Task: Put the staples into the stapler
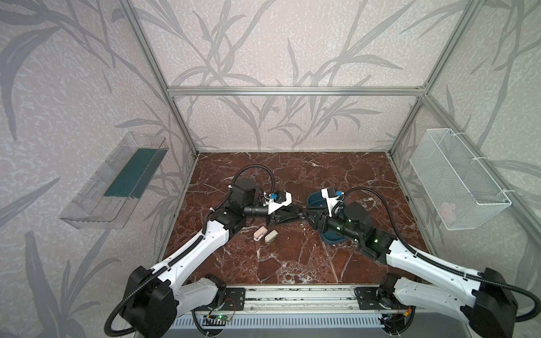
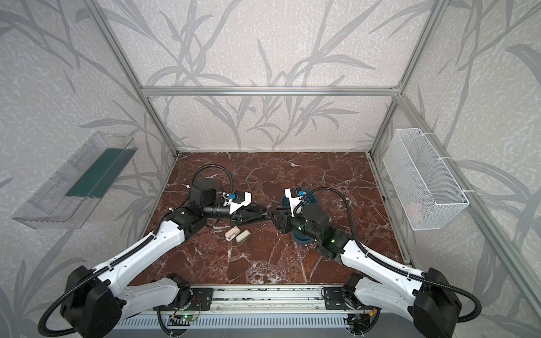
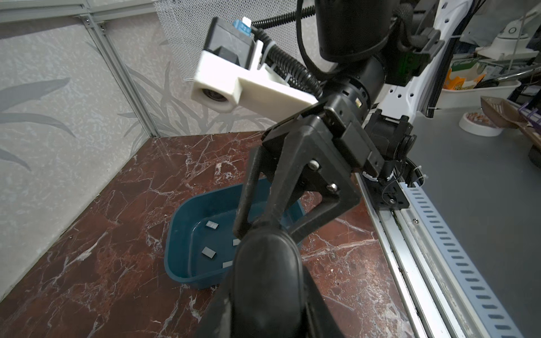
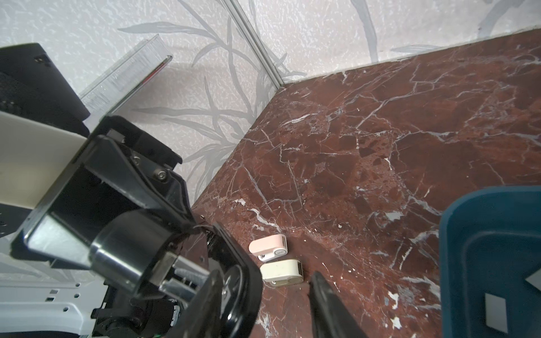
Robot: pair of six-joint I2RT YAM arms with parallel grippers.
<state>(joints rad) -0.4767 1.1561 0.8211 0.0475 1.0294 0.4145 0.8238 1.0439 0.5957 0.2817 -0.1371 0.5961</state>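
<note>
**Black stapler held up mid-table, staples lying in the blue tray**

Black, rounded and glossy, the stapler (image 3: pixel 266 272) sits clamped in the left gripper (image 1: pixel 288 216), held clear of the marble table (image 1: pixel 292 263). The right gripper (image 3: pixel 265 231) faces it nose to nose. Its jaws stand part-way apart on either side of the stapler's far end, and I cannot tell whether they are pressing on it.

The staples (image 3: pixel 209 252) are short grey strips lying flat on the floor of the blue tray (image 3: pixel 181 234), which sits under and behind the right arm. None that I can see has been lifted out.

My read is that this is the opening step: one arm steadies the stapler while the other takes hold of its end to open it. Loading has not begun. Next, I would expect a firm pinch on that end and a pull to bare the channel. After that comes a reach down into the tray for one strip, and a thin strip lying flat will be awkward to pinch.

Both arms stretch in from the front corners with forearms low, and their wrists meet over the middle of the table. A pink stapler (image 1: pixel 260 233) and a cream stapler (image 1: pixel 270 236) lie side by side on the table just below the left wrist, untouched.
</note>
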